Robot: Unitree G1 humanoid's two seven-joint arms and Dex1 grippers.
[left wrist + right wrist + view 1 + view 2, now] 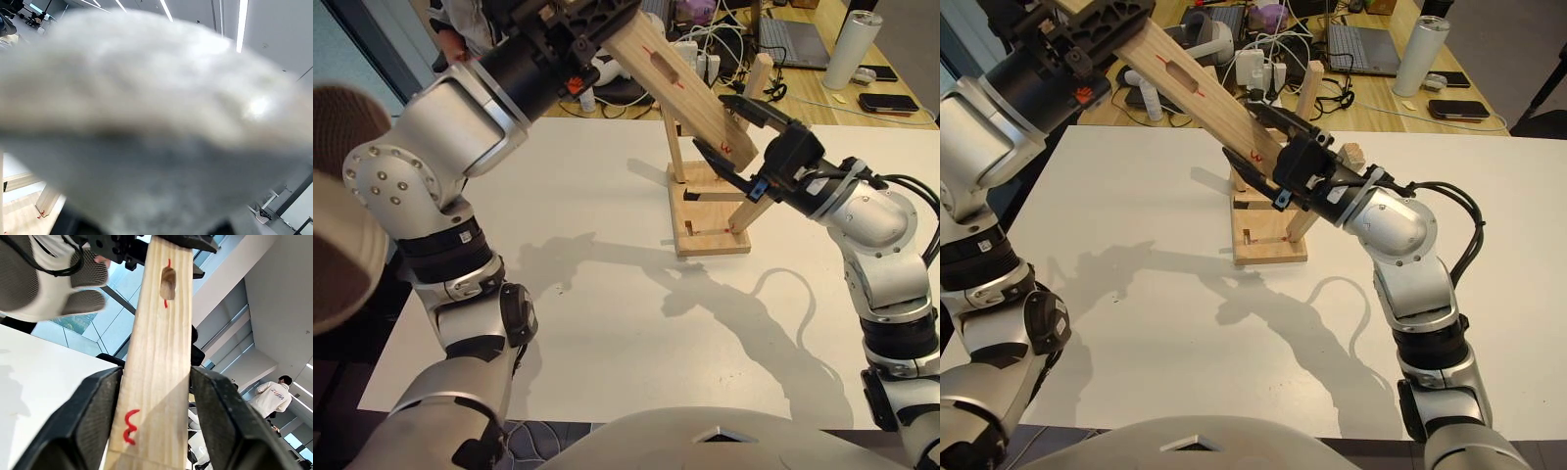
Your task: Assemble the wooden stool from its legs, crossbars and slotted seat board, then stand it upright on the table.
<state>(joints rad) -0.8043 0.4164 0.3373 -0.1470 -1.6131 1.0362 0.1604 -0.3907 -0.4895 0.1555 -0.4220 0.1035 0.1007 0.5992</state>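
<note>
Partly done: the leg frame (710,240) stands at 1 o'clock, while the left gripper (1111,24) and right gripper (729,132) each have their jaws around the unfitted seat board (1205,93).

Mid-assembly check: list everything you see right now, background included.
plank: one, pale wood with a slot and red marks, held slanted above the table
half-built stool: one, pale wood, board flat on the table, legs standing up from it, under the plank's lower end
table: one, white
laptop: one, grey, desk behind
tumbler: one, white, desk behind
phones: two, dark, beside the tumbler
cables: tangle, white and black, desk behind
left gripper: black, clamped on the plank's upper end
right gripper: black, jaws around the plank's lower end
</note>
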